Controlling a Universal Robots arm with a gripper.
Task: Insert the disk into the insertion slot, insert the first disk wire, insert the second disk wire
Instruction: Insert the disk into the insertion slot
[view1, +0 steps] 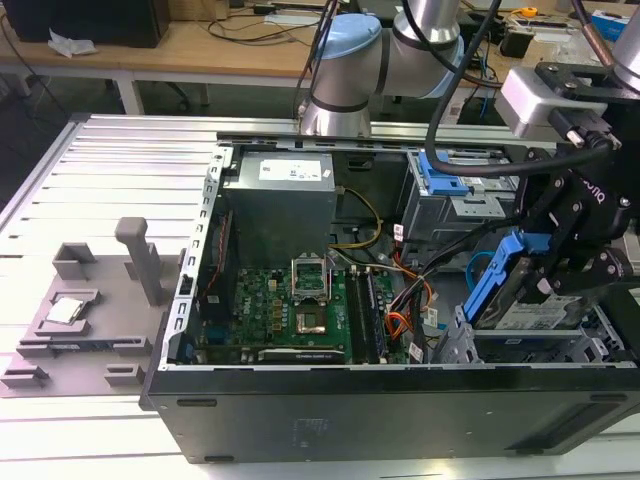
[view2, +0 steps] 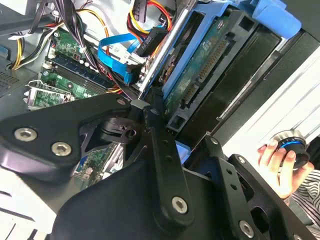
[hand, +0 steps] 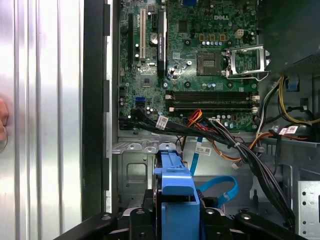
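Step one in hand: disk held, not yet seated.
The insertion slot (view1: 500, 348) lies just below the tool. The disk (view1: 522, 315), tilted in its blue carrier, is clamped in the tool (view1: 565, 270) above that bay — seating it likely calls for levelling it and lining it up with the opening.

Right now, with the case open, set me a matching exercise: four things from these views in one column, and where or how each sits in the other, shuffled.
Things
1. the disk
2. power supply
3. grey fixture
4. processor socket

Places and states
A. on the green motherboard
B. outside the case, on the ribbed table
C. tilted, gripped by the hand
D. grey box in the case's far corner in the exterior view

Pairs: 1-C, 2-D, 3-B, 4-A
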